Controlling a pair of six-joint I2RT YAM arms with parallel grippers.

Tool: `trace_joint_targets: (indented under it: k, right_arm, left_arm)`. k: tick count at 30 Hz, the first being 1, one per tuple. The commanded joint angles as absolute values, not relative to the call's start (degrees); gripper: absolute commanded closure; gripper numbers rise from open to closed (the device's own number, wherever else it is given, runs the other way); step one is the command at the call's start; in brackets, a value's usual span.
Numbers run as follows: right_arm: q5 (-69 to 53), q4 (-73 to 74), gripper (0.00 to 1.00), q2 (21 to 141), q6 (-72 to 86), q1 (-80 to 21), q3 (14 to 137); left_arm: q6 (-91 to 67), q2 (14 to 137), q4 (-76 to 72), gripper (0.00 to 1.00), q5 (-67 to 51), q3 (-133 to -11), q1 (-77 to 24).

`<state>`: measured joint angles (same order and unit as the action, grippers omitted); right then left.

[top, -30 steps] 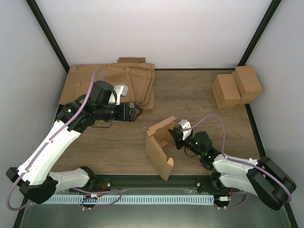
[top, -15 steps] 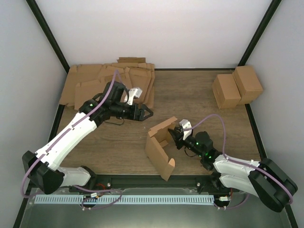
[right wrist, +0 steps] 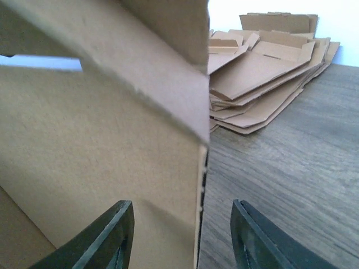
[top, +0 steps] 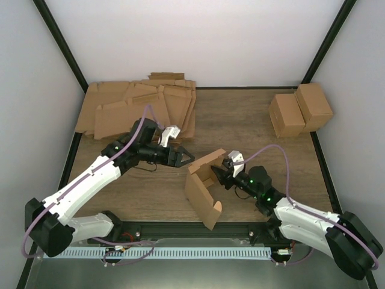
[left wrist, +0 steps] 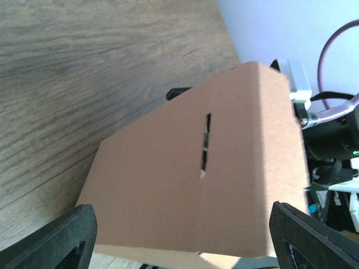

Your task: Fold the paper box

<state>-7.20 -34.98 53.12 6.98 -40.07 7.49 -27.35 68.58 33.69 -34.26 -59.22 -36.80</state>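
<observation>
**Light, floppy cardboard: take hold at the creases and wall edges**

At the far left of the wooden surface, a stack of flat brown die-cut cardboard sheets lies against the back corner and is not in play.

Next to the right, the left gripper has its jaws spread wide. It points at the half-raised brown cardboard paper box and sits just beside its upper flap. Whether it touches the flap I cannot tell. In the left wrist view, a broad plain panel with a narrow slit fills the space ahead of the two fingers.

The box stands near the front middle of the surface, between the two arms. Its walls are partly up and lean open.

The right gripper reaches into the box from the right. Its wrist view shows the jaws apart, straddling the thin edge of one wall without clamping it.

Two small blocky brown cartons sit side by side at the far right.

The box looks very light and only moderately stiff. Its panels will probably bow, and the whole piece will probably slide on the smooth wood if pushed from one side alone. It seems best to pinch a wall near a crease, where the board holds its shape. The other gripper should brace the opposite panel, and neither should squeeze hard enough to dent it.
</observation>
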Motion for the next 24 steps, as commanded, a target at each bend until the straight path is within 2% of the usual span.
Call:
trace_joint_targets:
  k: [1, 6, 8, 12, 17, 24]
  right_arm:
    - [-6.9, -27.9, 0.48, 49.1, 8.0, -40.6, 11.5]
    - [-6.8, -18.7, 0.38, 43.8, 10.6, -40.6, 14.5]
    - [-6.3, -13.5, 0.35, 41.6, 11.7, -40.6, 16.2]
    - [-4.4, -2.0, 0.3, 37.8, 12.8, -40.6, 22.7]
    - [-2.4, 9.5, 0.26, 37.1, 13.4, -40.6, 31.5]
    - [-2.0, 19.1, 0.23, 40.8, 13.4, -40.6, 44.6]
  left_arm:
    - [-28.4, 65.1, 29.7, 0.11, -33.5, -60.1, -37.1]
    - [-30.8, 62.3, 32.6, 0.1, -30.8, -61.1, -37.5]
    - [-33.9, 61.1, 37.5, 0.1, -24.8, -63.0, -39.2]
    - [-42.1, 58.5, 45.4, 0.09, -11.0, -68.4, -49.7]
    - [-53.4, 56.0, 46.0, 0.1, -3.7, -66.5, -61.2]
    - [-63.5, 63.3, 47.2, 0.05, 8.5, -69.9, -78.5]
